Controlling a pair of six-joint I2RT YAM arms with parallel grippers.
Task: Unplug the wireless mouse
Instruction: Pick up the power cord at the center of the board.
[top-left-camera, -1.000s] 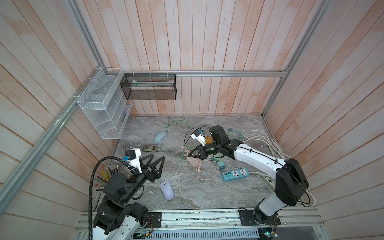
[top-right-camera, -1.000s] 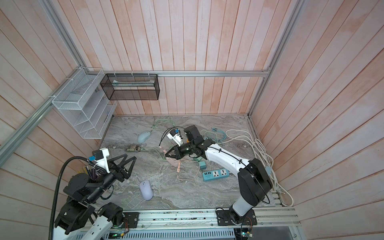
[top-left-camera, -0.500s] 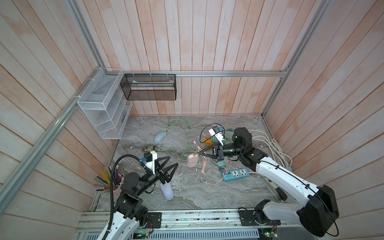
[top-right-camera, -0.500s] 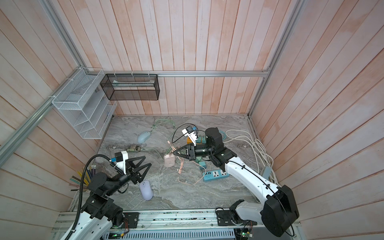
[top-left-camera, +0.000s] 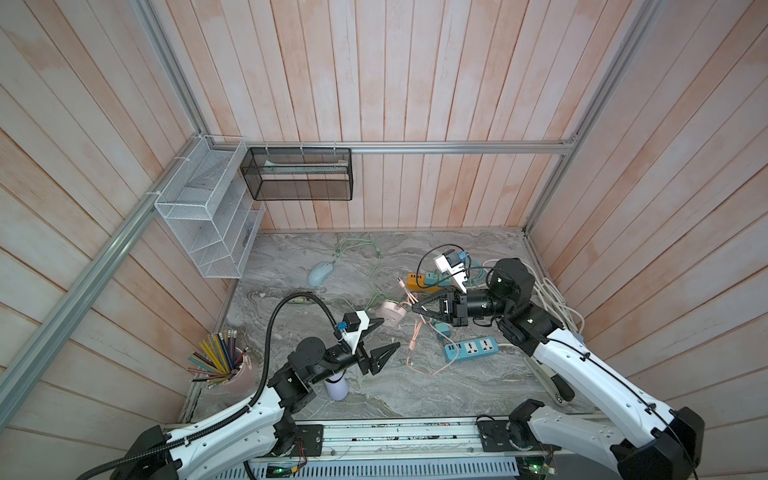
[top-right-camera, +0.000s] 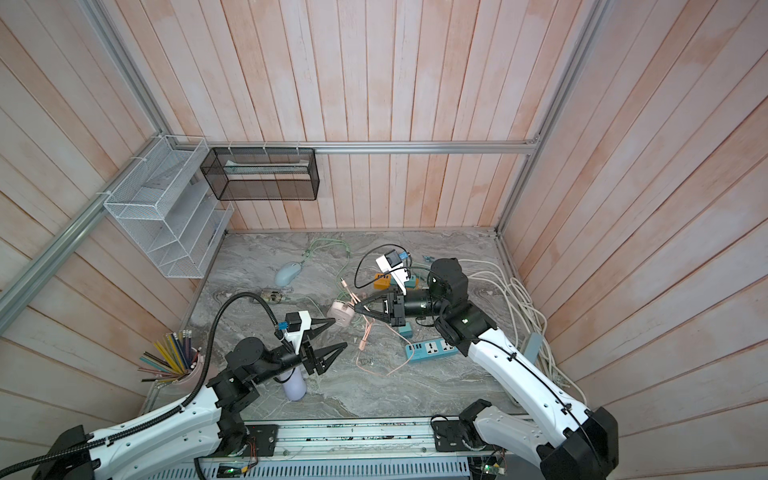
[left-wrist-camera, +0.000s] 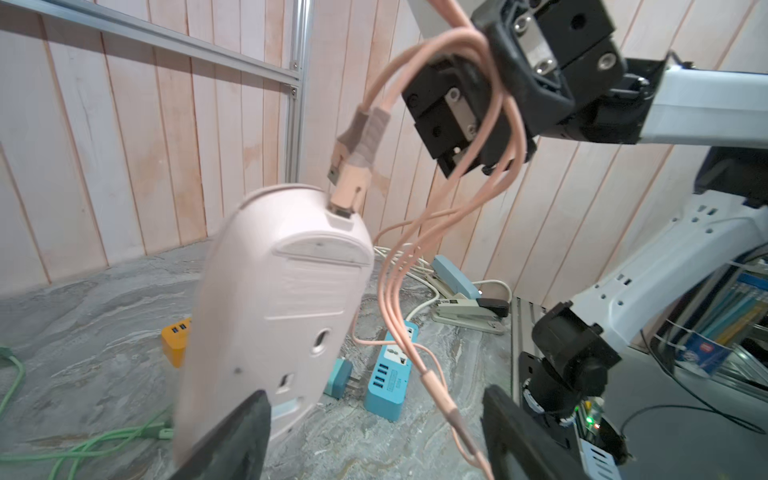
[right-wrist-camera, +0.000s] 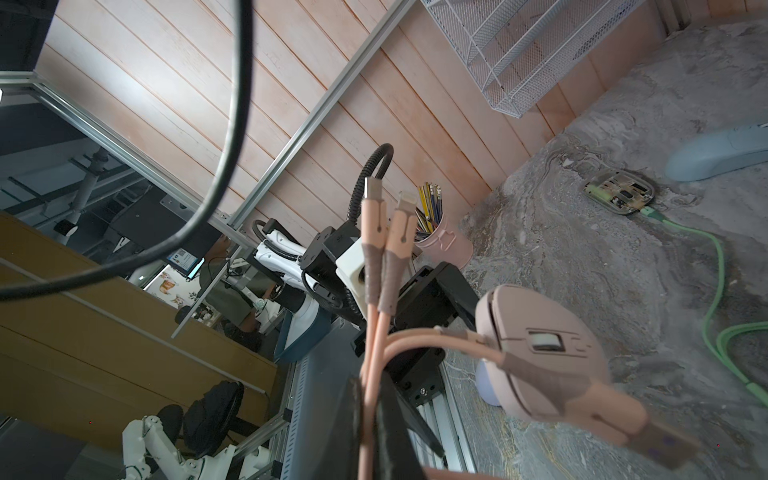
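Left gripper (top-left-camera: 390, 333): jaws spread wide, nothing held. Just ahead, pink wireless mouse (left-wrist-camera: 278, 299) hangs in the air, underside toward the left wrist view, connector still seated. Beyond, right gripper (top-left-camera: 415, 308) clamped on the pink cable (left-wrist-camera: 490, 124).

— Can any lettering be read?
— None. The stapler (left-wrist-camera: 465, 309) carries a small dark label (left-wrist-camera: 449, 302) with pale print, too small to make out.
— The pink mouse (left-wrist-camera: 282, 299), its underside?
— No legible marking. The blue power strip (left-wrist-camera: 392, 370) and a blue packet (left-wrist-camera: 702, 349) show marks, all blurred.
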